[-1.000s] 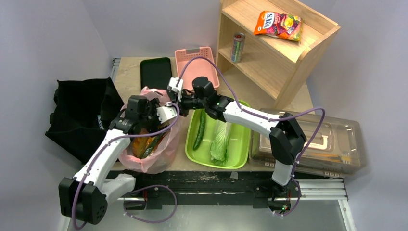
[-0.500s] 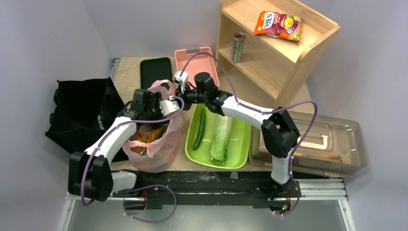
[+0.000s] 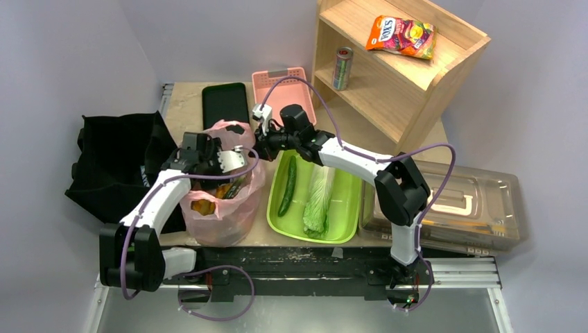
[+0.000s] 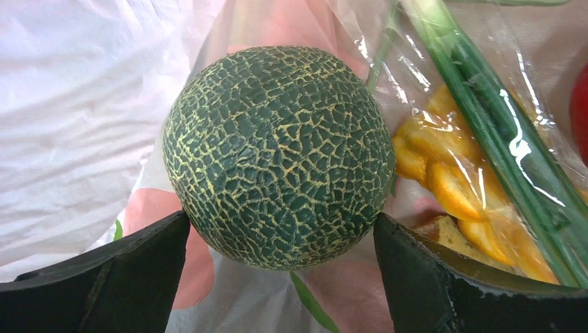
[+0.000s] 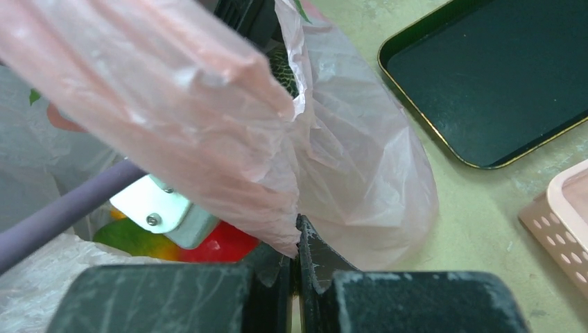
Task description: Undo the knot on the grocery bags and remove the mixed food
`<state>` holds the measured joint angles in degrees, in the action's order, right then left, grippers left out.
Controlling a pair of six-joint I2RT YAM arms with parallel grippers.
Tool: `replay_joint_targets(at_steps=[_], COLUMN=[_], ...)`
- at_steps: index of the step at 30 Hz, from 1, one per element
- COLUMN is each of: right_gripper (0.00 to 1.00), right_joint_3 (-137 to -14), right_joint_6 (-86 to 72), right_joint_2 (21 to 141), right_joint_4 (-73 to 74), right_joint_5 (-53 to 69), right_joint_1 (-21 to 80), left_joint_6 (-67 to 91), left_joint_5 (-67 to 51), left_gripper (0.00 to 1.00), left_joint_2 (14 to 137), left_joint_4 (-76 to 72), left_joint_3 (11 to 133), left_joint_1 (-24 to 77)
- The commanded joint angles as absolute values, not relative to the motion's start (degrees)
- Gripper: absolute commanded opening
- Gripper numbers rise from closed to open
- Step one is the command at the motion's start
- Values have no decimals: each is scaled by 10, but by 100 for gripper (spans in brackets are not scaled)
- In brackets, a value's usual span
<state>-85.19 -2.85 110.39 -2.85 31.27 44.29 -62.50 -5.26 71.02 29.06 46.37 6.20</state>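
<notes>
The pink grocery bag point(image 3: 225, 208) stands open on the table's left side; no knot shows. My right gripper point(image 5: 297, 232) is shut on the bag's far rim point(image 5: 229, 125), holding it up point(image 3: 261, 132). My left gripper point(image 4: 281, 218) reaches into the bag point(image 3: 232, 161), open wide. Its fingers point(image 4: 104, 277) flank the lower sides of a dark green netted melon point(image 4: 277, 156). Green stalks point(image 4: 499, 118), wrapped orange bread point(image 4: 444, 180) and a red fruit point(image 5: 222, 243) lie beside it. A cucumber point(image 3: 288, 187) and a napa cabbage point(image 3: 317, 201) lie in the green tub point(image 3: 347, 229).
A black tray point(image 3: 225, 104) and a pink basket point(image 3: 283, 90) sit at the back. The wooden shelf point(image 3: 416, 76) holds a striped can point(image 3: 342, 68) and a snack packet point(image 3: 402, 35). A black cloth bag point(image 3: 114, 166) lies left, a clear lidded box point(image 3: 457, 208) right.
The right gripper has lowered the bag's rim. The left gripper has shifted left inside the bag and its jaws have widened.
</notes>
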Motion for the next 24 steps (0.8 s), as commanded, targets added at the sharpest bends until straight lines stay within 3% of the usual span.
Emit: replay_joint_targets(at_steps=[1, 10, 11, 14, 17, 21, 24], right_gripper=[0, 0, 0, 0, 0, 0, 0], right_joint_3=[-867, -878, -878, -881, -880, -877, -872], right_joint_6=[-22, -10, -10, -5, -3, -3, -3], right_joint_2=[1113, 1124, 1124, 1124, 1121, 1118, 1115], right_joint_4=[-24, -17, -18, -16, -15, -16, -16], right_joint_5=[328, 334, 334, 334, 333, 334, 329], right_joint_1=[442, 442, 442, 441, 441, 441, 441], left_joint_6=[-619, -603, -604, -583, -598, -653, -666], left_joint_5=[-45, -5, -5, -43, -182, -256, -272], left_gripper=[99, 100, 97, 70, 57, 45, 44], left_joint_2=[778, 889, 889, 853, 763, 647, 608], left_joint_4=[306, 304, 309, 348, 442, 493, 518], left_joint_3=[468, 513, 513, 532, 551, 511, 500], left_joint_1=[69, 83, 85, 85, 65, 62, 56])
